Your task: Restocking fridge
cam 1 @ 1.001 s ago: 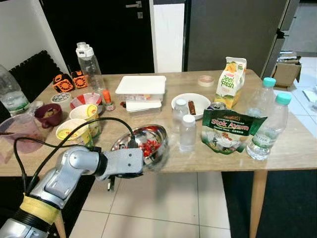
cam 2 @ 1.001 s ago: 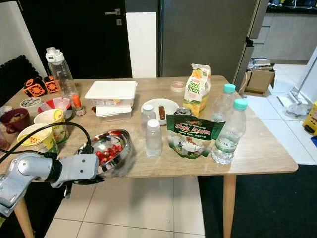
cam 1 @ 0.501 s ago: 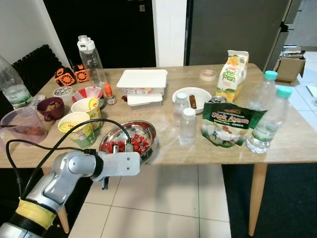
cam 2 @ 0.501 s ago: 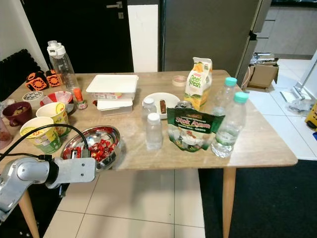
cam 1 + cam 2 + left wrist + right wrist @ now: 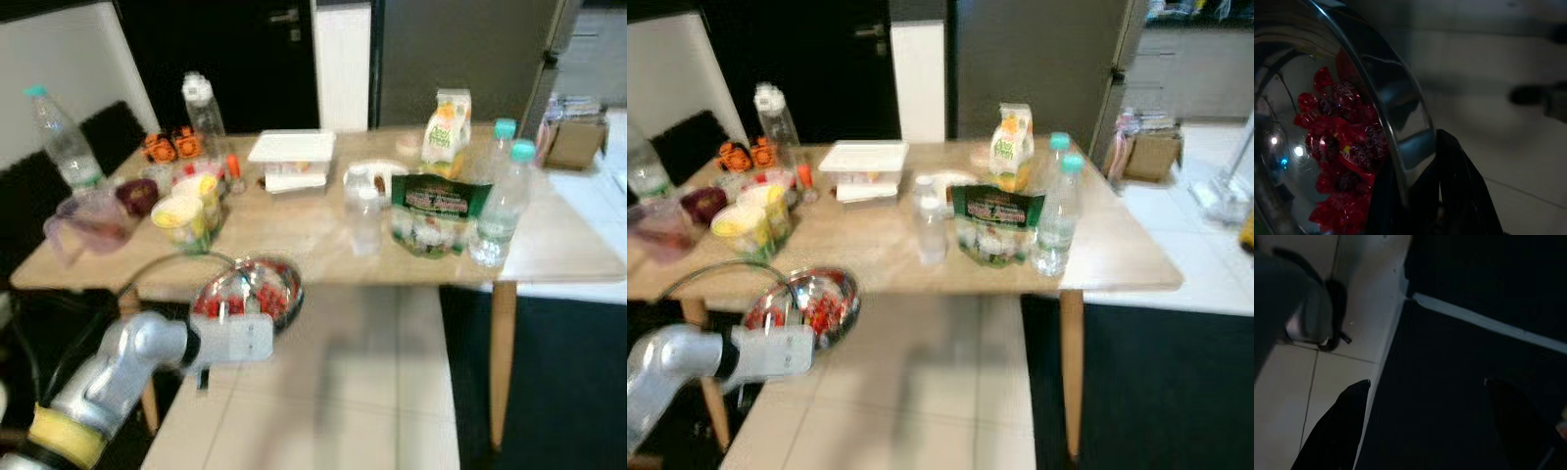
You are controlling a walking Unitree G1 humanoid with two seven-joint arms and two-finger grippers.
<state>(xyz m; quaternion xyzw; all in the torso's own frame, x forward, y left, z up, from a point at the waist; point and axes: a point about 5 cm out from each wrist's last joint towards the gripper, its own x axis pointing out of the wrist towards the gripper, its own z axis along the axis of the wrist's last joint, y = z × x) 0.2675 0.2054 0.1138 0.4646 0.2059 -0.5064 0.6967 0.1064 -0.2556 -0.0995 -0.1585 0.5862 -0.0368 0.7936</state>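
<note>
Steel bowl now clear of table, over tiled floor.
Left gripper clamps bowl rim; right gripper gapes wide.

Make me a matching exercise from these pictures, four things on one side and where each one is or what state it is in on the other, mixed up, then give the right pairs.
Things:
1. steel bowl of red sweets
2. juice carton
3. white lidded container
4. right tool

Places or states:
A. open, hanging above the floor
B. clamped by its rim in the left tool, held off the table edge
C. standing toward the table's far right
D. lying at the far middle of the table

Pairs: 1-B, 2-C, 3-D, 4-A
</note>
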